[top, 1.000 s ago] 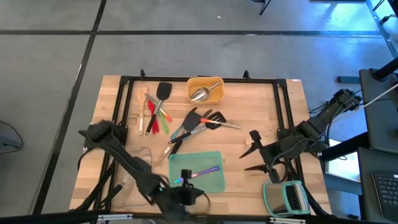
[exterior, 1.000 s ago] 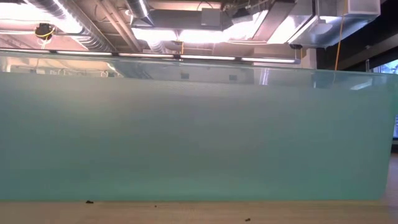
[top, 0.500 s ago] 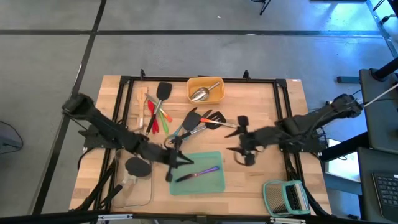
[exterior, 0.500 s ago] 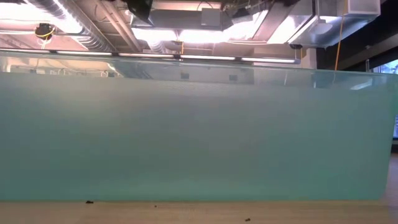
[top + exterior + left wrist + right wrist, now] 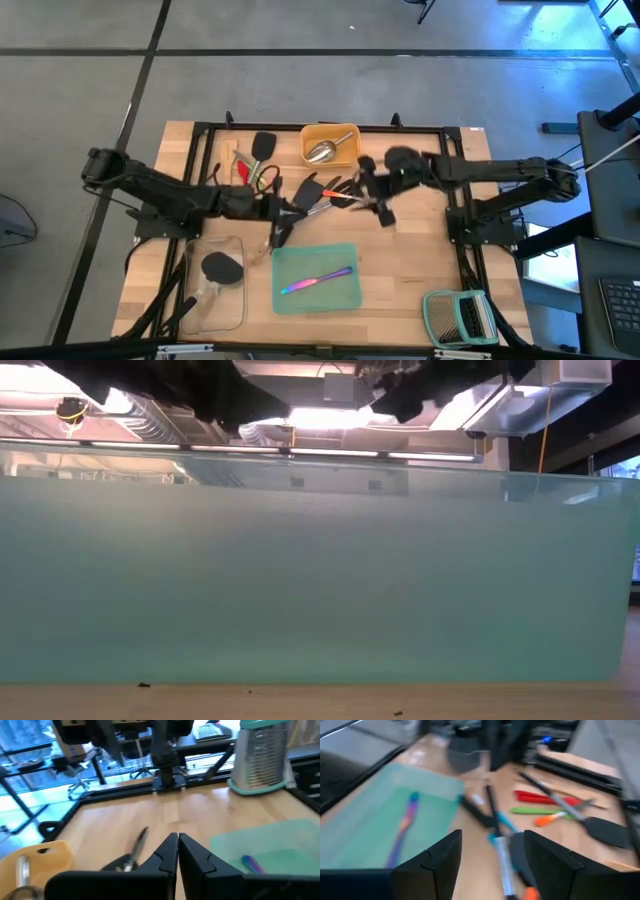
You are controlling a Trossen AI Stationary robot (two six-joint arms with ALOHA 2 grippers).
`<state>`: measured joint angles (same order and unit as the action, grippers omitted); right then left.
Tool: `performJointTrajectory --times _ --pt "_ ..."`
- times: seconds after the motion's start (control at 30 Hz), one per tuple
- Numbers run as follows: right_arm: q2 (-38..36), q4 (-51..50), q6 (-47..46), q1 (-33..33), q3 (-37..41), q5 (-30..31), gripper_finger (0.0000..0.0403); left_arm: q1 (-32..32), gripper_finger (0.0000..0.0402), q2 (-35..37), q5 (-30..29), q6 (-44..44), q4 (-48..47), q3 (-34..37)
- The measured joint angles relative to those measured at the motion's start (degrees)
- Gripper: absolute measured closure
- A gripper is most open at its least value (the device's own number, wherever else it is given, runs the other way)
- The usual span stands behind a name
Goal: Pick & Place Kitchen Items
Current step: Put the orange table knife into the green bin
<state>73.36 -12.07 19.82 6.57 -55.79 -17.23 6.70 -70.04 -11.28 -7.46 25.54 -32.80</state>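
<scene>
High view, left fingers (image 5: 283, 222) closed empty, right fingers (image 5: 374, 199) apart, empty

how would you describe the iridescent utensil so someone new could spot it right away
Start at the teal tray near the front edge of the wooden table, in the middle. The iridescent utensil lies alone inside it, set diagonally. It is the only piece with a rainbow purple-blue sheen; the other loose utensils lie in a pile farther back on the table.
</scene>
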Motion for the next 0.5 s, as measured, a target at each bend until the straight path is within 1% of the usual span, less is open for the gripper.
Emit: performJointTrajectory --times 0.13,0.2,0.3,0.4,0.5 --pt "1.58 4.6 -3.64 5.0 -0.03 0.02 0.0187 -3.97 0.0393 0.0 5.28 -1.01 1.07 0.0" --pt "2.77 6.53 -5.33 6.25 -0.04 0.01 0.0187 -5.65 0.0393 0.0 8.72 -2.02 3.12 0.0" --pt "4.03 6.95 -5.47 6.71 -0.04 0.0 0.0187 -7.57 0.0393 0.02 13.06 -4.1 5.66 0.0" --pt "4.28 8.28 -5.28 6.71 -0.02 -0.16 0.0187 -8.79 0.0393 0.02 14.04 -5.2 8.26 0.0" --pt "4.33 10.09 -5.71 6.54 -0.02 -0.52 0.0187 -9.23 0.0393 0.02 13.64 -3.73 10.3 0.0"
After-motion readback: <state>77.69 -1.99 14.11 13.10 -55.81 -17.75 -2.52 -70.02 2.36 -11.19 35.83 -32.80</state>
